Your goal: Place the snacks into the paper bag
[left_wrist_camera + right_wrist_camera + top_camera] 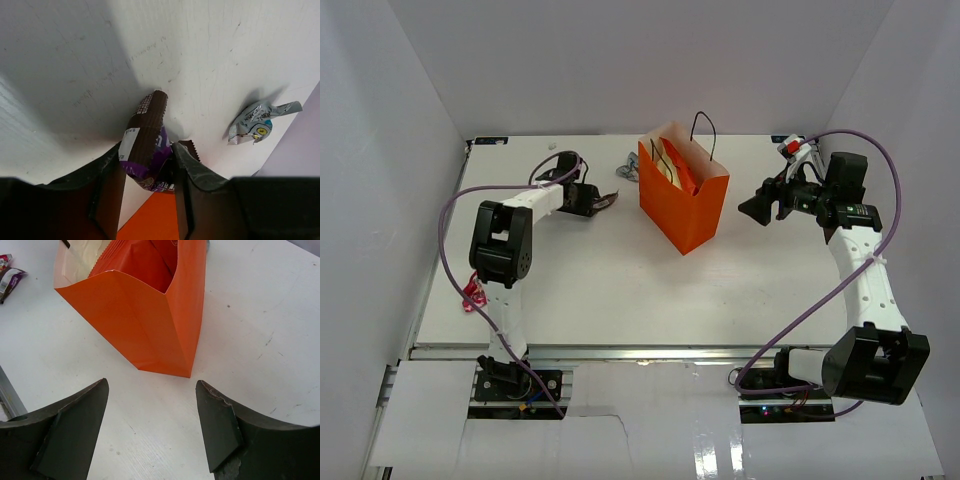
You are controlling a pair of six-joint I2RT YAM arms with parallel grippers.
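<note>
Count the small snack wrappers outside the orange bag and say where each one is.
3. The purple wrapper sits between the left tool's fingers; the silver-grey wrapper lies left of the paper bag; the pink-red wrapper lies beside the left arm. Others may be hidden.

The left arm point(508, 300) and right arm point(870, 285) have white tubular links and chunky black joint housings. Behind the black left gripper point(609, 199) and right gripper point(748, 208), thin purple cables point(898, 190) loop. The fingers point(220, 430) are dark, matte wedges with chipped edges.
</note>
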